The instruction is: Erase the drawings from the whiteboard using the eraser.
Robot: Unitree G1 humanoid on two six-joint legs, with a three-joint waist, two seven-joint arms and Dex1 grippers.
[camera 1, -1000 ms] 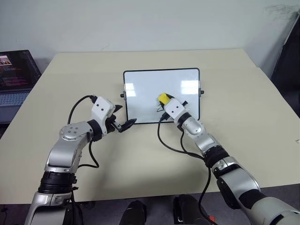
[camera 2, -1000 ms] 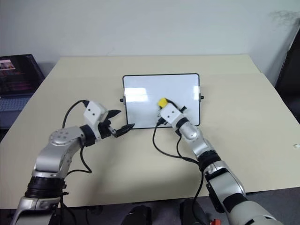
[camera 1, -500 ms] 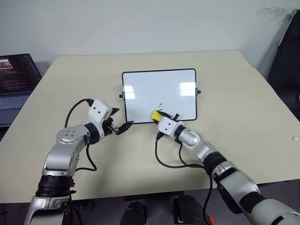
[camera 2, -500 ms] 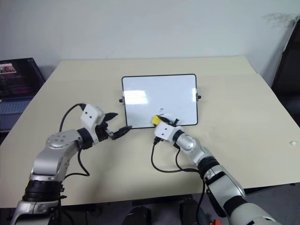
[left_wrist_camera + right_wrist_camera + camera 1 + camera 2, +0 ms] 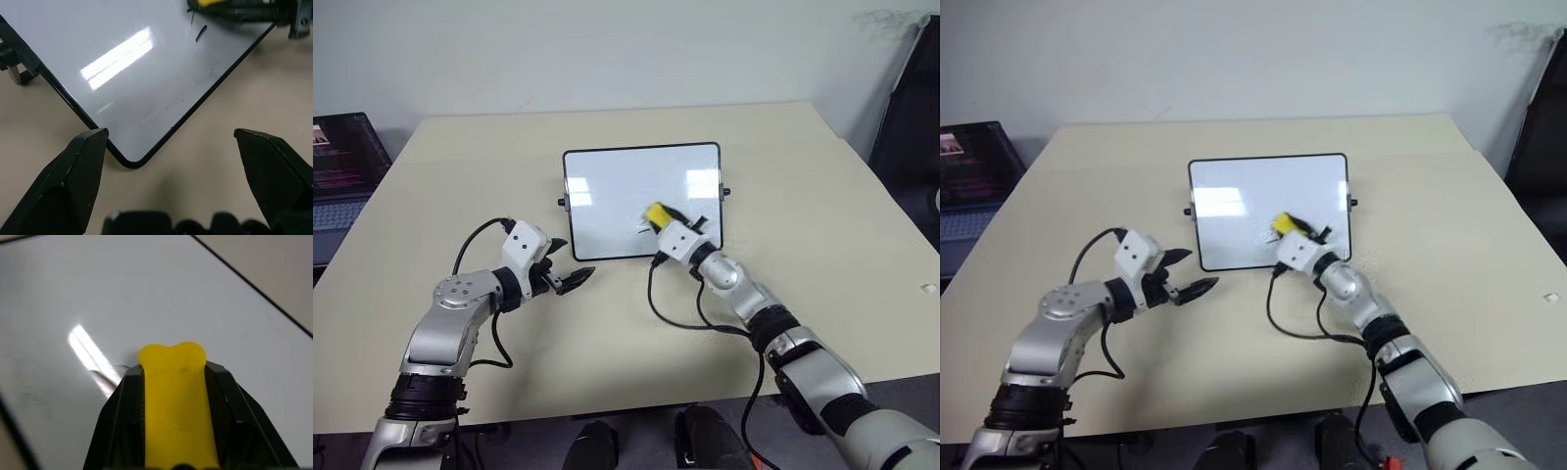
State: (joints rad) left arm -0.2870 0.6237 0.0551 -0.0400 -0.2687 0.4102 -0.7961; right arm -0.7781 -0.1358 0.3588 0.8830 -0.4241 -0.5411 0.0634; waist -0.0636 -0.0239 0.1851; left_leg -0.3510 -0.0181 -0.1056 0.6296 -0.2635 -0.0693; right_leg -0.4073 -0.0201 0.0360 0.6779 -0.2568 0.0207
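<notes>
The whiteboard (image 5: 626, 186) stands tilted on the beige table, white and glossy in a thin black frame. My right gripper (image 5: 662, 216) is shut on the yellow eraser (image 5: 655, 212) and holds it on the board's near right part. In the right wrist view the eraser (image 5: 174, 396) sits between both black fingers (image 5: 122, 421). Of the drawings I see a few thin black strokes (image 5: 201, 33) beside the eraser. My left gripper (image 5: 570, 274) is open and empty, just off the board's near left corner (image 5: 128, 161).
An open laptop (image 5: 337, 166) stands at the table's far left. A dark object (image 5: 913, 108) rises past the table's right side. A small white scrap (image 5: 928, 288) lies near the right edge. My right arm's black cable (image 5: 675, 318) loops on the table.
The right gripper swept the eraser down to the board's near edge, then back up onto the board. The Z seen half a second ago is now smudged. The left gripper has barely moved.
</notes>
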